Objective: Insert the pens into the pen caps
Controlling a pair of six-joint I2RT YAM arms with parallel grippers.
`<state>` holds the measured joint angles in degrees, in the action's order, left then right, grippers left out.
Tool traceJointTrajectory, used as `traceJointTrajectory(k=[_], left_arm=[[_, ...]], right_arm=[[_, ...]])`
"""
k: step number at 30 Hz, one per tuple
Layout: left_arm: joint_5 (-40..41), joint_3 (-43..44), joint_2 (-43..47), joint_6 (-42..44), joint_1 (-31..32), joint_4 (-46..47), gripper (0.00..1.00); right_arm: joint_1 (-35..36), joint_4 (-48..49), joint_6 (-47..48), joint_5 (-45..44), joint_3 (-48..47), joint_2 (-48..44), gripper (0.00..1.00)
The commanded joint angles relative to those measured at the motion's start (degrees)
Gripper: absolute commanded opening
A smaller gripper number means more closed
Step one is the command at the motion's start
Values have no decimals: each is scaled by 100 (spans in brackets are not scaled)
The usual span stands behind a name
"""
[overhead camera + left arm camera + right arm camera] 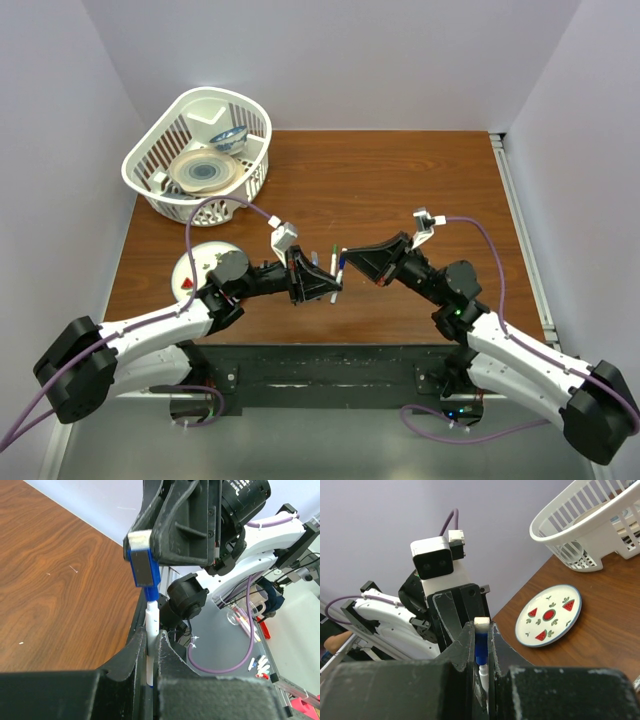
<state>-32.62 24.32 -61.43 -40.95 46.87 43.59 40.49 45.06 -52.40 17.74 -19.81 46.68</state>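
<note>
Right, both arms are tip to tip above the table [60, 580], off to the right of the watermelon plate [560, 622]. The left gripper [151, 650] is clamped tight on a white pen [151, 625]. The right gripper [481, 645] is pinched on the blue cap [145, 565], lined up end to end with that pen. Cap mouth and pen tip are touching, though how deep the tip sits, I can't tell. A green-ended pen [331, 262] shows just beside the fingertips, also right of the plate.

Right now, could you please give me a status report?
Left gripper shut on pen. Right gripper shut on blue cap. Tip at cap mouth, nothing between.
</note>
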Motion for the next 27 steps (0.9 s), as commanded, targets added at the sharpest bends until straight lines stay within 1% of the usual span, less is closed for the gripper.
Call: traceJointTrajectory(k=[1, 14, 22, 27], left_arm=[[37, 293, 131, 157, -64, 114, 0], [159, 380, 149, 184, -90, 79, 0], [344, 618, 43, 192, -257, -44, 0], [274, 794, -220, 219, -301, 8, 0]], right_arm=[[38, -41, 116, 186, 83, -62, 0], [73, -6, 186, 239, 232, -53, 0], [91, -410, 415, 336, 680, -246, 0], [108, -498, 468, 529, 795, -80, 0]])
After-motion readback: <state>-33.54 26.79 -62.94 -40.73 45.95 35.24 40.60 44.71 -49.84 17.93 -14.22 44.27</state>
